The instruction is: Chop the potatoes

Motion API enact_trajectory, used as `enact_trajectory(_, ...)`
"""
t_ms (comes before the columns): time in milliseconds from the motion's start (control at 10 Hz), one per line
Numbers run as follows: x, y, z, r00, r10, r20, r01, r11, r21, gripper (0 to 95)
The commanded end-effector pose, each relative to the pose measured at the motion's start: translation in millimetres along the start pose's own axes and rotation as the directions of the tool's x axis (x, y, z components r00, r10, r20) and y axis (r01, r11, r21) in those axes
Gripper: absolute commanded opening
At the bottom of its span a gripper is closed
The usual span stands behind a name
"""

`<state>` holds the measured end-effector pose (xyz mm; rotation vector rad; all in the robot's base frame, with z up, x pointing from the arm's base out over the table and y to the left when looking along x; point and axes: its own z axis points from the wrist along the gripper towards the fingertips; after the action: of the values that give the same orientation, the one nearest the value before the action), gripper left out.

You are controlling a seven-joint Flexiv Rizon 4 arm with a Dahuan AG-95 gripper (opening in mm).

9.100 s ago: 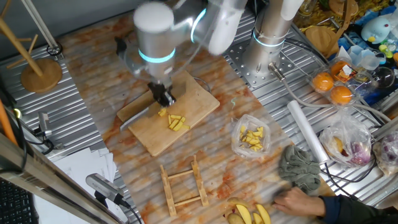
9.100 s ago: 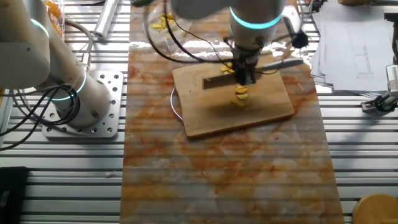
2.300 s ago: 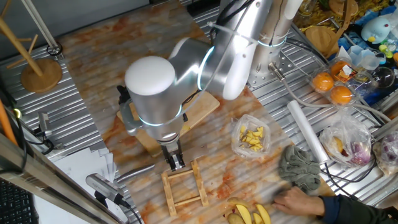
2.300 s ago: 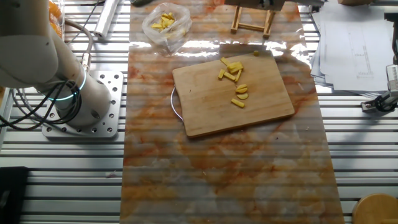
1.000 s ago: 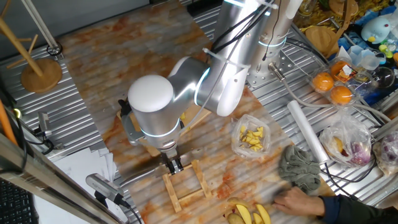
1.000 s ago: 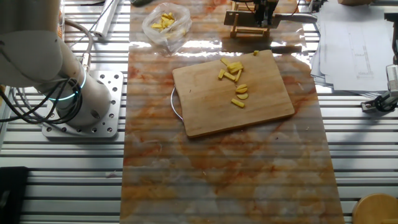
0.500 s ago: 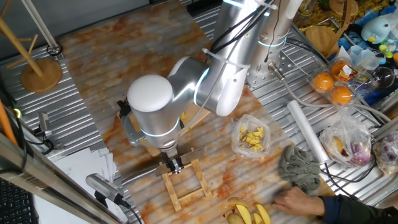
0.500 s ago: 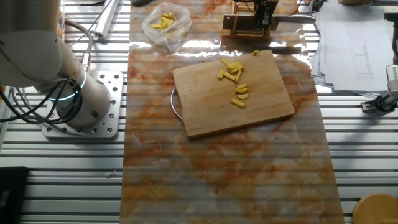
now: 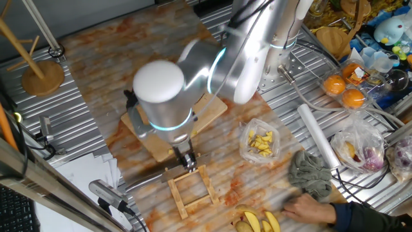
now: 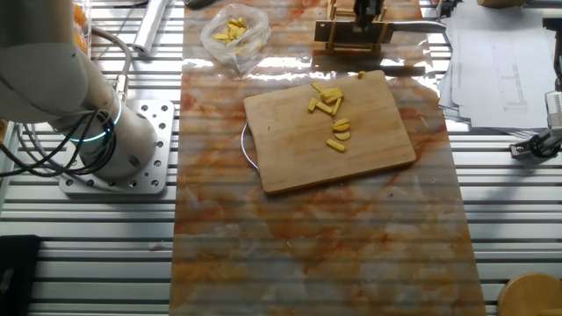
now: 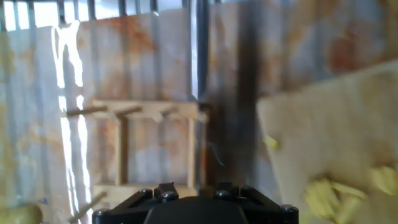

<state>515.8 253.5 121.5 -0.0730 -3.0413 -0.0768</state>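
The potatoes (image 10: 332,110) lie as short yellow sticks and chunks on the wooden cutting board (image 10: 290,149); in the hand view they show blurred at the lower right (image 11: 329,196). My gripper (image 9: 188,161) hangs just above the near rail of a small wooden rack (image 9: 191,191), off the board's edge. A knife (image 10: 420,26) sticks out sideways from the rack, its blade a grey streak (image 9: 145,177). My fingers are open and no longer hold the knife. My arm covers the potatoes in one fixed view.
A clear plastic bag of yellow chunks (image 9: 261,143) sits beside the board. A grey cloth (image 9: 310,173) and a person's hand (image 9: 309,209) are at the near right. Paper sheets (image 10: 496,53) lie past the mat's edge. A second arm's base (image 10: 114,140) stands on the metal table.
Nine seconds ago my gripper held the knife over the potatoes on the board. It has since carried the knife to the rack. In the last half second the hand has lifted slightly.
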Motion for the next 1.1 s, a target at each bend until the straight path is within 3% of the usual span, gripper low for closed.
enact_trajectory(100, -1.0, -29.9, -26.6, 0.997, 0.010, -0.072, -0.007, 0.999, 0.036, 0.0)
enact_trajectory(300, 12.7, -74.7, -43.1, 0.997, -0.008, -0.076, 0.010, 0.999, 0.035, 0.0)
enact_trajectory(400, 25.1, -116.5, -47.8, 0.996, -0.042, -0.079, 0.044, 0.999, 0.031, 0.0)
enact_trajectory(600, 40.1, -186.9, -45.0, 0.991, -0.113, -0.075, 0.114, 0.993, 0.016, 0.0)
enact_trajectory(700, 46.1, -212.8, -42.3, 0.989, -0.132, -0.067, 0.132, 0.991, 0.004, 0.0)
enact_trajectory(900, 55.8, -241.2, -37.8, 0.989, -0.136, -0.056, 0.136, 0.991, -0.013, 0.0)
enact_trajectory(1100, 61.2, -251.4, -32.4, 0.989, -0.143, -0.049, 0.142, 0.990, -0.011, 0.0)
